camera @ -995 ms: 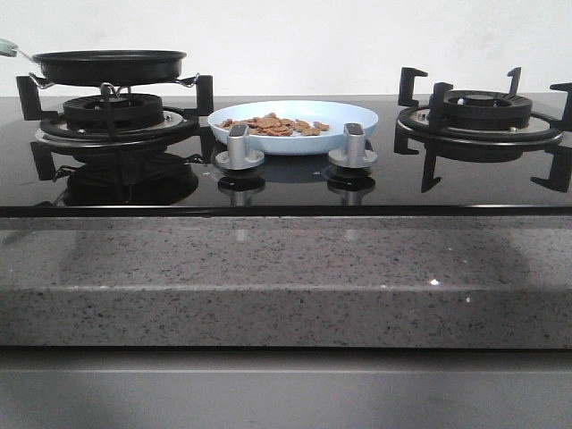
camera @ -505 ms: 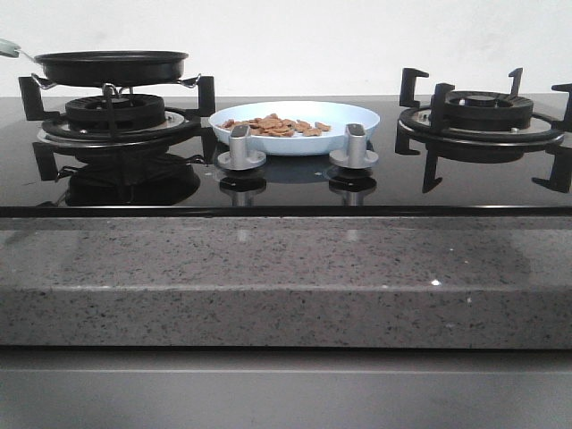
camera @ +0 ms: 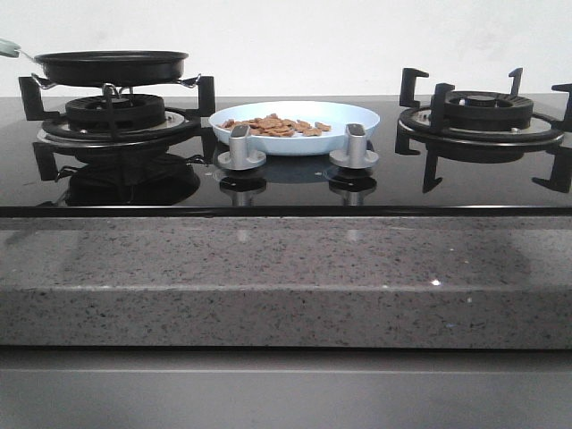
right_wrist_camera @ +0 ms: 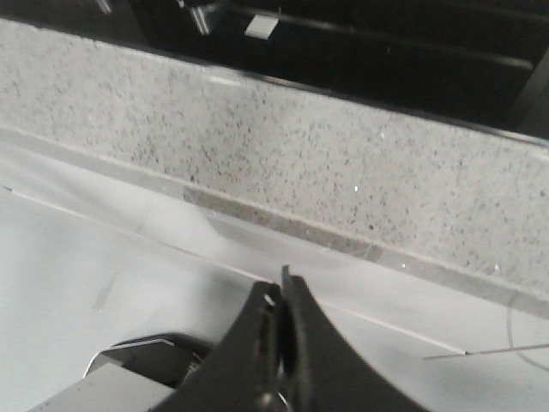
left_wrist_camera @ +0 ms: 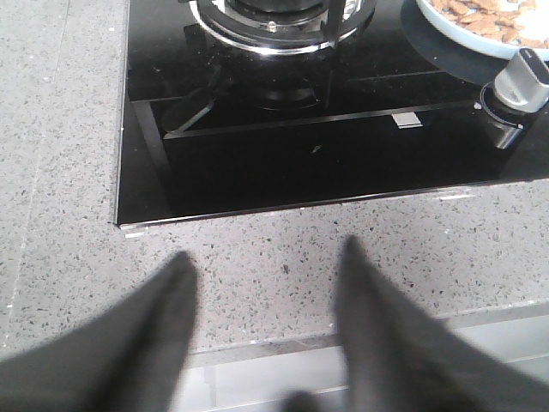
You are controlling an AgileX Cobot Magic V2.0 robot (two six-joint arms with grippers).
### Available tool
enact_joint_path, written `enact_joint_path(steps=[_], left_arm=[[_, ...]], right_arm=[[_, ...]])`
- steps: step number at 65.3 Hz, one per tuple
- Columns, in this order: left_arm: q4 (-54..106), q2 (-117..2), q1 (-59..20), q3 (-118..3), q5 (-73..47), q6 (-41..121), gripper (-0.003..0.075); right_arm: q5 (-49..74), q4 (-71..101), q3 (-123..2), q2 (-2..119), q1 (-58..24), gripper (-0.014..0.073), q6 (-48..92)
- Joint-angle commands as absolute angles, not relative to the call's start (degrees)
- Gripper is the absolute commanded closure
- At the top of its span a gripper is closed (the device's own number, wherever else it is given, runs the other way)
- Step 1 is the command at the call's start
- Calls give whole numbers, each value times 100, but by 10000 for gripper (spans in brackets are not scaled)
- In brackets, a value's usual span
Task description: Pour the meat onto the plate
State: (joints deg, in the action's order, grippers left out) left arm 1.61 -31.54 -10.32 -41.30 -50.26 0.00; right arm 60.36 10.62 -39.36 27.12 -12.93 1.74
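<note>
Plainly, meat (camera: 277,125) heaps on the unmarked plate (camera: 353,114); no writing shows.

A speckled grey stone surface (camera: 286,277) carries a glossy black glass hob (camera: 286,183) set into it. On the hob glass sit a left burner (camera: 112,114) with a black frying pan (camera: 111,66) on its grate, a right burner (camera: 483,112) with a bare grate, and two silver knobs (camera: 239,147) (camera: 353,146) near the front edge. Between the burners, just behind the knobs, a pale-blue plate (camera: 353,114) rests on the glass, holding the meat (camera: 275,125)
</note>
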Motion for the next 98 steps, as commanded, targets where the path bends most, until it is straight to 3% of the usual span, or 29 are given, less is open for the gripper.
enact_joint_path(steps=[1, 8, 15, 44, 67, 82, 98], left_arm=[[211, -3161, -1058, -4291, -4607, -33, 538], [224, -3161, -1058, -4291, -4659, -33, 664], [224, -3161, -1058, -4291, -4659, -33, 740], [224, -2967, -1069, -4137, -4421, -33, 741], [374, -799, -363, -1466, -1334, -33, 741], [613, 122, -152, -556, -480, -33, 741], [613, 124, -172, 11, 490, -33, 741]], right_arm=[[5768, 1065, -4023, 2735, -1264, 711, 177], [5775, 1065, -3911, 2735, -1264, 708, 177], [5899, 1078, -3894, 2735, -1264, 708, 177], [5925, 1078, -3894, 2735, -1264, 708, 177], [5925, 1078, -3894, 2735, -1264, 708, 177], [5932, 1078, -3894, 2735, -1264, 708, 177], [5967, 1078, -3894, 2735, -1264, 708, 177]])
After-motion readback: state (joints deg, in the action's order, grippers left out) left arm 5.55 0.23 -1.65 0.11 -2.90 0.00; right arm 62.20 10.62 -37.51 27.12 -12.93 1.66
